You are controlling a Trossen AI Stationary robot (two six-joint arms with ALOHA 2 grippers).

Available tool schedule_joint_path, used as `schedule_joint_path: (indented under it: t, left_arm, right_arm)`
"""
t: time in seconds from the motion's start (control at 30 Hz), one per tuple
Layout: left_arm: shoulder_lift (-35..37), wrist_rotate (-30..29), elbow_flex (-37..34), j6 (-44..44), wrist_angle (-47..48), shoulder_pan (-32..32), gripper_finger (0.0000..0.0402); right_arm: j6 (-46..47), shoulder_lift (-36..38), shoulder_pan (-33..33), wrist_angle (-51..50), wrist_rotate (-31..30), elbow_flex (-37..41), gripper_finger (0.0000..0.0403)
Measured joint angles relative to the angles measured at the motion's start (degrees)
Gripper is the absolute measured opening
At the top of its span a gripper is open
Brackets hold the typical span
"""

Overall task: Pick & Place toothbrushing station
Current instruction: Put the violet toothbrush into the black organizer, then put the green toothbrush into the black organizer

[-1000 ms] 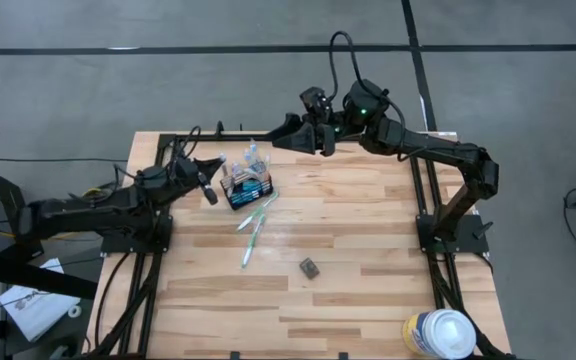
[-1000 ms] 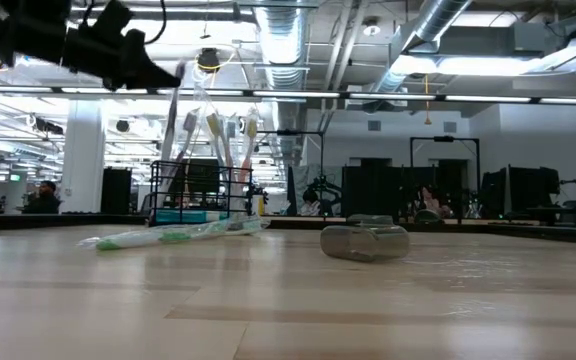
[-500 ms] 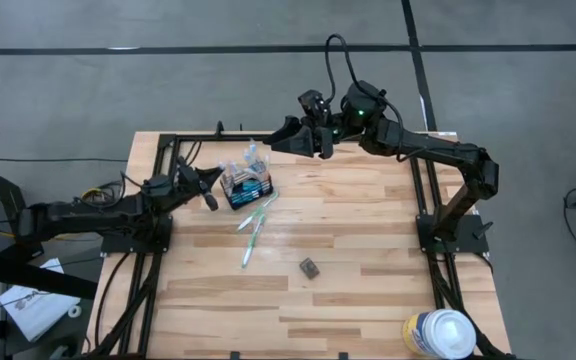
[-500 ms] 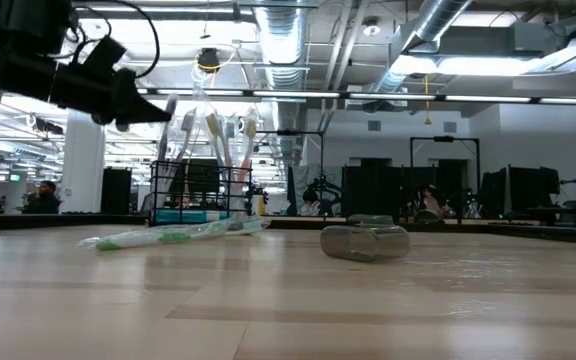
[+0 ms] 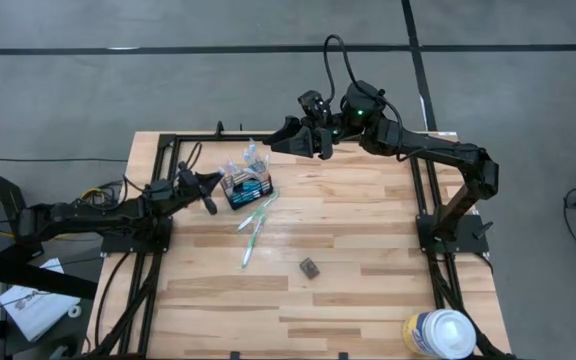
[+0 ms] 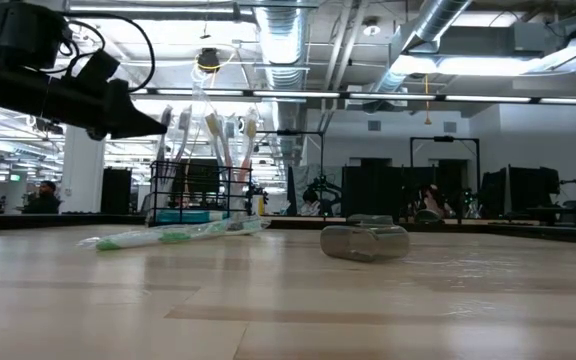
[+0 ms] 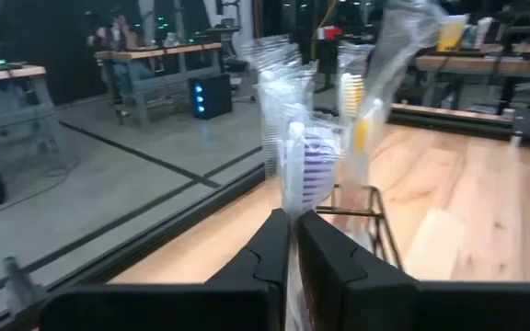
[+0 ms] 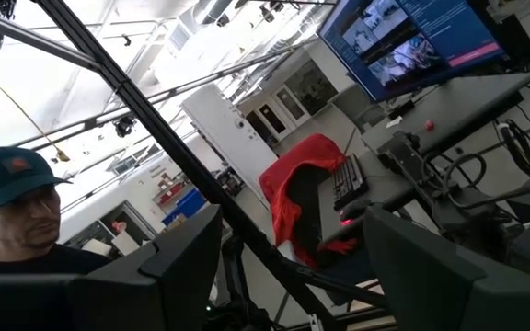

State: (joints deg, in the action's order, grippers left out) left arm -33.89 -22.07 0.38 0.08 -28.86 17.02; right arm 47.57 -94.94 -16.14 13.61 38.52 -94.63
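While wrapped toothbrushes hide most of the caddy, left gripper jaws are together, right gripper jaws apart.

Bare table lay open right of the caddy. Loose toothbrushes and a dark block obstructed the near side; the left gripper crowded its left.

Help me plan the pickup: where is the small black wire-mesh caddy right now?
In the high view the small black wire-mesh caddy stands at the table's far left, just right of the shut left gripper, with loose wrapped toothbrushes lying beside it.
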Motion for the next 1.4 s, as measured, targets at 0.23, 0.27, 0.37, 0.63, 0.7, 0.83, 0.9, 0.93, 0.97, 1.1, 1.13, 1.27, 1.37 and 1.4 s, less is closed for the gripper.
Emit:
schedule_joint_path:
  t: [0.23,0.27,0.37,0.63,0.7,0.83,0.9,0.93,0.97,1.1,1.13,1.27,1.37,1.4]
  left_arm:
    - [-0.02,1.03,0.0,-0.01,0.03,0.0,0.0075]
    - [-0.02,1.03,0.0,-0.02,-0.02,0.0,0.009]
    - [-0.02,1.03,0.0,-0.21,-0.15,0.0,0.0133]
    - [0.14,0.86,0.1,1.39,-3.34,0.0,0.0219]
    - [0.11,0.59,0.77,2.03,-3.09,0.0,0.0223]
    - [0.13,0.61,2.83,4.15,-3.33,0.0,0.0221]
    - [0.13,0.61,4.45,5.44,-3.2,-0.07,0.0217]
    - [0.13,0.61,5.6,6.15,-3.29,-0.28,0.0214]
    - [0.13,0.59,6.88,7.22,-3.32,-0.61,0.0212]
    - [0.13,0.66,13.99,11.32,-3.22,-2.78,0.0206]
    - [0.13,0.66,16.19,11.99,-3.17,-3.48,0.0205]
    - [0.13,0.43,24.34,17.29,-0.05,-5.82,0.0205]
    - [0.11,-0.05,30.22,17.9,3.11,-6.84,0.0205]
    - [0.1,-0.03,32.12,17.75,3.79,-7.2,0.0205]
  right_arm:
    - [-0.02,0.0,0.0,0.02,0.02,0.0,0.0256]
    - [-0.03,0.0,0.0,0.02,0.02,0.0,0.0256]
    - [-0.02,0.0,0.0,0.02,0.22,0.0,0.0256]
    - [-0.02,0.0,0.0,0.02,0.67,0.0,0.0256]
    - [0.0,0.0,0.0,0.02,1.01,0.0,0.0256]
    - [0.0,0.0,0.0,0.02,2.29,0.0,0.0256]
    - [0.0,0.0,0.0,0.02,2.35,0.0,0.0256]
    - [-0.02,0.0,0.0,0.02,2.34,0.0,0.0256]
    - [-0.02,0.0,0.0,0.06,2.35,0.0,0.0256]
    - [-0.03,0.0,-0.15,0.5,2.62,0.0,0.0256]
    - [-0.07,0.0,-0.15,1.03,2.92,0.0,0.0256]
    - [-0.17,0.02,-0.48,4.15,3.66,0.0,0.0256]
    - [-0.53,-0.02,-0.52,5.14,3.78,0.0,0.0256]
    - [-1.44,-0.02,-0.52,5.39,3.78,0.0,0.0256]
